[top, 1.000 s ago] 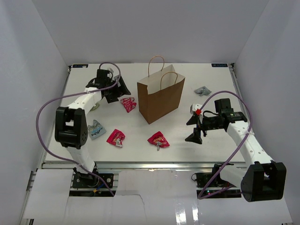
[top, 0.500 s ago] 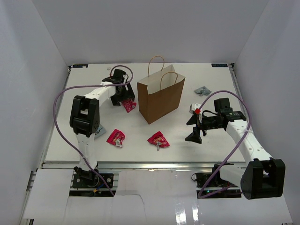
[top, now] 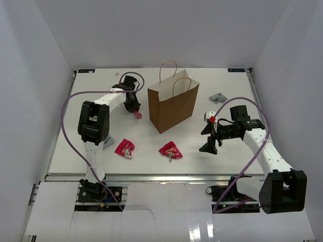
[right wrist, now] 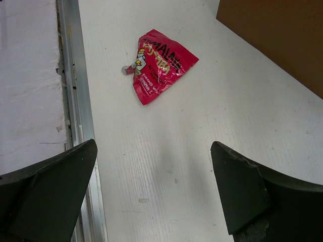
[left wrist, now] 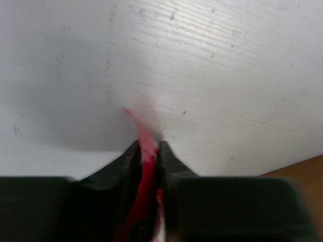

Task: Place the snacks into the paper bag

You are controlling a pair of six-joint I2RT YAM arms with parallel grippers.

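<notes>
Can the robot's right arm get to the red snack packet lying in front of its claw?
Probably yes. The right claw is open and facing the red packet, with only bare table between them. The paper bag stands off to one side.

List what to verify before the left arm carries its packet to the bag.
1. Grip: left pincer shut on the held red packet: ok.
2. Lift: held red packet clear of the table: cannot tell; its tip sits close to the surface.
3. Target: paper bag upright with its mouth open: ok.
4. Other arm: right pincer open and apart from the paper bag: ok.
5. All snacks bagged: not ok; a loose red packet and a grey packet, among others, lie on the table.
</notes>
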